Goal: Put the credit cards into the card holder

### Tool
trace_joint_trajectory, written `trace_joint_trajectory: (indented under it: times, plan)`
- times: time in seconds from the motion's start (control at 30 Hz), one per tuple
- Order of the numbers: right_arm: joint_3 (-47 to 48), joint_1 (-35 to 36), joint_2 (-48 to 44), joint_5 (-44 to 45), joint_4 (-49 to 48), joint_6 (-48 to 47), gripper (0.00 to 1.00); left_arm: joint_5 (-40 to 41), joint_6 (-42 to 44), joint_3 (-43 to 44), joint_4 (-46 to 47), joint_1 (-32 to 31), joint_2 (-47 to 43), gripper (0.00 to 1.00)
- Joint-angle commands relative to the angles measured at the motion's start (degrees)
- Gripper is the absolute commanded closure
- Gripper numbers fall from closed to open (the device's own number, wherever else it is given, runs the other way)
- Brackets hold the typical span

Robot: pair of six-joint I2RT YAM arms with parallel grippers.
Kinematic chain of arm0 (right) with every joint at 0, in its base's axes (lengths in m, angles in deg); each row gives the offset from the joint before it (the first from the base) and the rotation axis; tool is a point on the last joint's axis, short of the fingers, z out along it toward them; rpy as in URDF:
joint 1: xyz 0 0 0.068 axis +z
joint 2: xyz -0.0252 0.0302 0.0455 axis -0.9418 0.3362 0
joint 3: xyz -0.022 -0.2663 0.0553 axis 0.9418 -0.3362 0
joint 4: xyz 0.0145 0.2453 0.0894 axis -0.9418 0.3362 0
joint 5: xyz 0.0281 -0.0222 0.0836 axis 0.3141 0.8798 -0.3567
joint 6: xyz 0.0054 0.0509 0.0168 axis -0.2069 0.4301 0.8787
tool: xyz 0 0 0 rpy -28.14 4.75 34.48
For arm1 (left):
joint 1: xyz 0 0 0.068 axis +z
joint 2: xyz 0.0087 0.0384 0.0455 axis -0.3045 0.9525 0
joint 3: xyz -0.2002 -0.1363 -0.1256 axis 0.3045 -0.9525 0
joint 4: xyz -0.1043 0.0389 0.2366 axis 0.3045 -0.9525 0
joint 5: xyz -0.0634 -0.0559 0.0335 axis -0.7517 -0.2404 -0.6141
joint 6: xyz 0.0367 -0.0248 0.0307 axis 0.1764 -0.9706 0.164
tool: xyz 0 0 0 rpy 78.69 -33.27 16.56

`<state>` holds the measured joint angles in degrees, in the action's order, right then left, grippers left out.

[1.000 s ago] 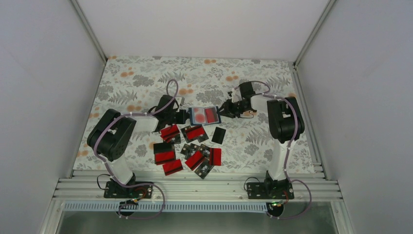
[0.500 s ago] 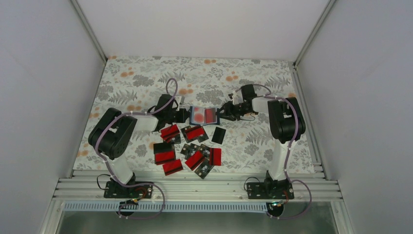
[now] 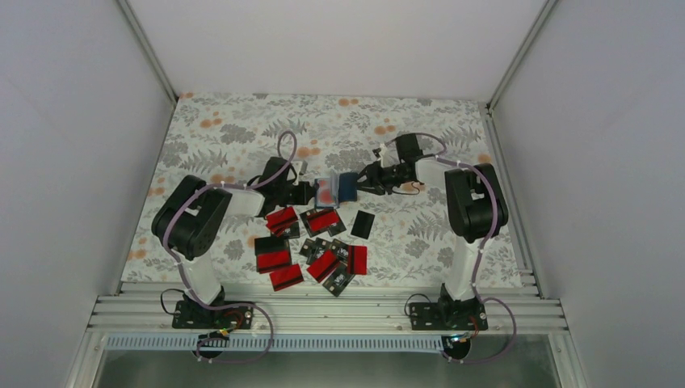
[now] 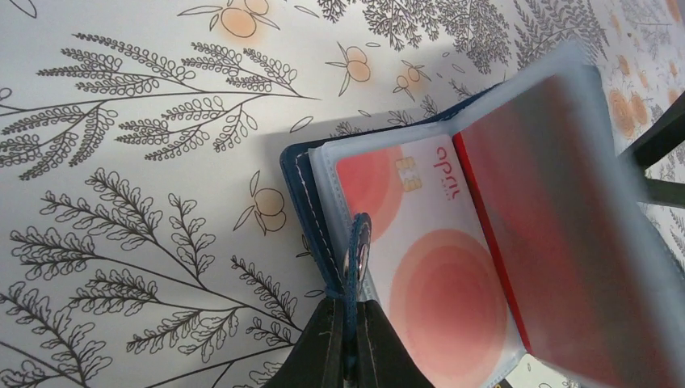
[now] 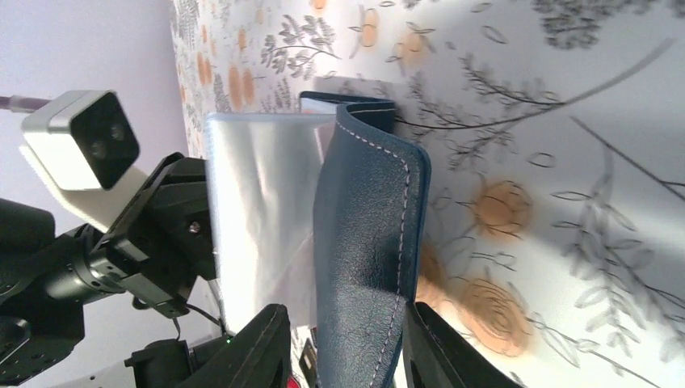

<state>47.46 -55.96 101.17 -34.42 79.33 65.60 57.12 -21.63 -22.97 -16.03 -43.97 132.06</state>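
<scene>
- My left claw is pressed together on the snap strap of the card holder, pinning that side down on the table.
- My right claw straddles the holder's navy cover, one finger on each side. The jaws stand partly apart, and I cannot tell whether the pads actually bite or only cradle it.
- The holder lies between my two claws at mid-table, half folded, with the right cover raised and the clear sleeves fanned up beside it.
- A pale card with red blots already sits in the left-hand pocket.
- I judge the step to be working the cover and sleeves so that a free pocket faces up.
- To do it well, I hold the strap firmly and swing the cover on its spine rather than drag it.
- I take only one sleeve at a time, since they are slick and cling together.
- The rest of the credit cards lie scattered near my bases, so most of the job remains.
</scene>
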Motion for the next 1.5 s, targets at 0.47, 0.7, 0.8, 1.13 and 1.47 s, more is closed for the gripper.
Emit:
trace_joint_trajectory:
  times: [0.47,0.7,0.8,1.13,1.47]
  plan:
    - [8.67,9.18,2.85,-1.65,0.89,2.64,0.63,-4.81,1.11,2.18,2.34,-1.29,1.01,0.98]
    - [11.3,10.56,7.59,-1.27,-0.23,3.03,0.64,-5.31,1.05,2.5,2.55,-1.4,1.45,0.98]
    - [12.31,10.57,9.68,-0.18,-0.21,2.95,0.64,-5.93,0.63,2.2,3.41,-1.38,1.82,0.98]
    - [11.34,10.23,12.66,5.9,2.01,0.58,0.66,-5.66,-0.57,-1.56,6.21,-0.58,-0.53,0.98]
    - [10.48,10.0,12.71,6.7,2.4,0.11,0.67,-8.33,-1.65,-5.6,12.64,0.8,-1.58,0.98]
